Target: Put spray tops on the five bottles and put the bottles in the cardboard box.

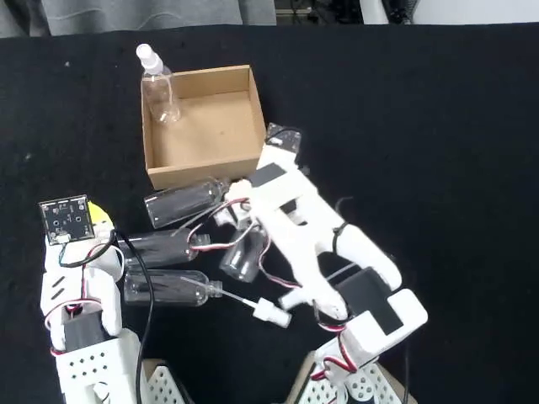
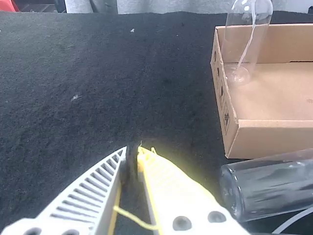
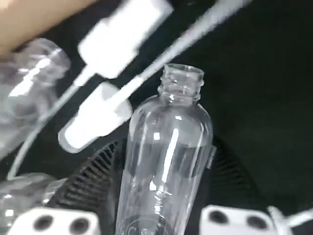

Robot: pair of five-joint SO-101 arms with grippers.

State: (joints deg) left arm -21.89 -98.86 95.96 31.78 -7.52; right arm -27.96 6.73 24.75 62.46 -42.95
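We grip a clear plastic bottle w/ no top in our right claw. It points straight out, open neck at far end, a white spray top just beside it. Our left claw is closed on nothing.

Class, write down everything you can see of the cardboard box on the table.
The cardboard box is brown corrugated card, shallow and rectangular, open on top, with no flaps showing. It sits flat on the black table, towards the far side. A clear bottle with a white spray top stands in its far left corner. Another clear bottle lies just outside its near wall; whether they touch cannot be told.
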